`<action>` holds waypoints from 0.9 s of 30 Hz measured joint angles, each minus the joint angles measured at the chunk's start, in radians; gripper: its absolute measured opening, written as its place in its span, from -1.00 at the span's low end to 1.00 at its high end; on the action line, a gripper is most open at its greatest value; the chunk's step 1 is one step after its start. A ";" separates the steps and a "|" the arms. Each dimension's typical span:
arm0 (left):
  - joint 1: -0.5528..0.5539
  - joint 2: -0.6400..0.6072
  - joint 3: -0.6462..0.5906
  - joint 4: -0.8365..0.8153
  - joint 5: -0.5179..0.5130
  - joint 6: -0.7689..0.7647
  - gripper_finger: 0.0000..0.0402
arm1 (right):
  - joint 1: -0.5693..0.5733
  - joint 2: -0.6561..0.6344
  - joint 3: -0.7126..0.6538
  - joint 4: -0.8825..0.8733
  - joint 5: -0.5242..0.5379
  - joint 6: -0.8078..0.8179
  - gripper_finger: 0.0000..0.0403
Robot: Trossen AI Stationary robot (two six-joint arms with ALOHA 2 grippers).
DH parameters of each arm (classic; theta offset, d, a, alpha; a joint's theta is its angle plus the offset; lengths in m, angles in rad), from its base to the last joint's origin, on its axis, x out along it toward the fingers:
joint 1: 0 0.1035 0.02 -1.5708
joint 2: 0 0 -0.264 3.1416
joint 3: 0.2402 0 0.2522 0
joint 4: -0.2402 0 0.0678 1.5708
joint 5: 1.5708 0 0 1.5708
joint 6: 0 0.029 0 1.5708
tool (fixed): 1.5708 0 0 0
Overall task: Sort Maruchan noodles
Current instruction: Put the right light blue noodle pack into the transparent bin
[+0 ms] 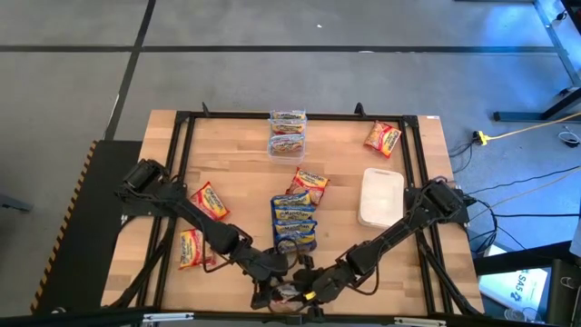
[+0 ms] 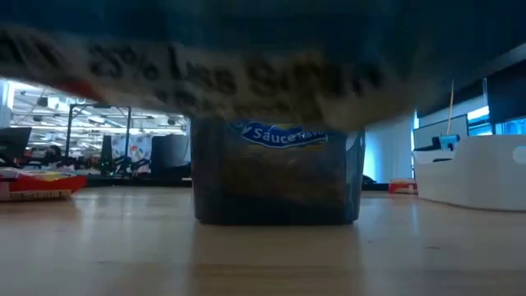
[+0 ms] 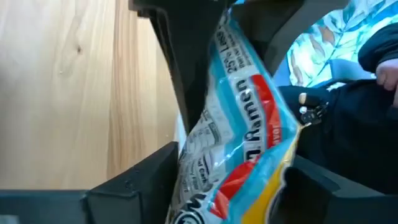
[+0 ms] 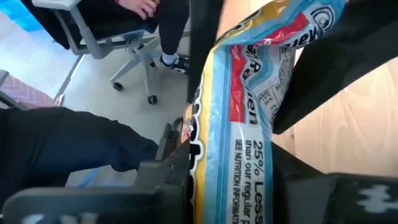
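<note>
At the table's near edge, both arms meet over one blue-banded Maruchan ramen packet, which stands between the two grippers. The right gripper has its dark fingers pressed to either face of the packet, clamped on it. The left gripper brackets the same packet with a finger on each side, but I cannot tell whether its fingers press the wrapper or only stand beside it.

Judging by the wrinkled, glossy film, the packet is light, slippery on the outside and brittle within: the dry noodle block would crack under a hard squeeze. The safest hold looks to be across the flat faces near the middle of the block, not on the loose sealed ends, which would fold and slide out.

Farther up the table lie a stack of blue-banded packets, red-banded packets at the left, another near the far right corner, a clear plastic tub holding packets, and a white tray.
</note>
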 joint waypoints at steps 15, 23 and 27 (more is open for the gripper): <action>0.001 0.000 0.000 -0.003 0.001 0.007 -0.46 | 0.001 -0.037 -0.002 -0.060 -0.062 0.039 0.04; 0.008 -0.012 0.000 -0.014 -0.005 0.026 -0.47 | 0.132 -0.198 -0.010 -0.403 0.151 0.042 0.13; 0.033 -0.048 0.000 -0.021 -0.018 0.061 -0.47 | 0.216 -0.244 -0.086 -0.493 0.290 0.180 0.12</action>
